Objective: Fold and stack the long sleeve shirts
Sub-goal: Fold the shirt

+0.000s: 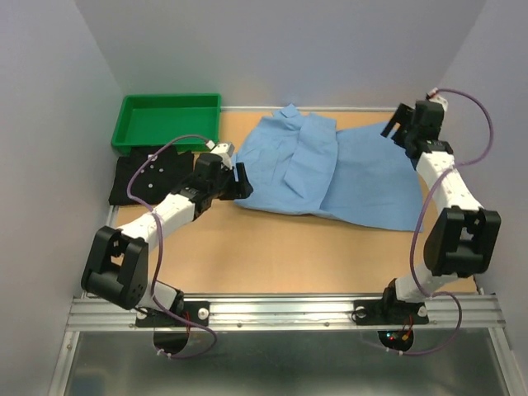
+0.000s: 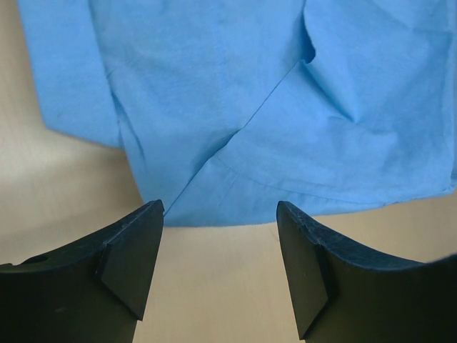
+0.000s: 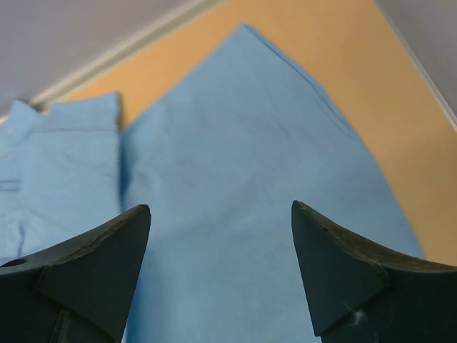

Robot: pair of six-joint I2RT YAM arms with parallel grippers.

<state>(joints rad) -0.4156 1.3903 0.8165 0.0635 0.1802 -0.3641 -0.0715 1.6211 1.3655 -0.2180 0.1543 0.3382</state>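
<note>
Worktop: tan wooden worktop [image 1: 272, 247], pale grey walls around it.
Blue shirt: light blue collared cloth shirt [image 1: 355, 173] lies mid-worktop, its left part lapped over the middle.
Black shirt: black cloth shirt [image 1: 148, 177] lies at the left, beside the green plastic tray [image 1: 169, 115].
Left gripper [image 2: 220, 209]: wide open, empty, at the blue shirt's left edge.
Right gripper [image 3: 220, 207]: wide open, empty, over the far-right corner.
Risk: pinching only one layer would likely drag the lap apart, and uneven lifting could skew the fold.
</note>
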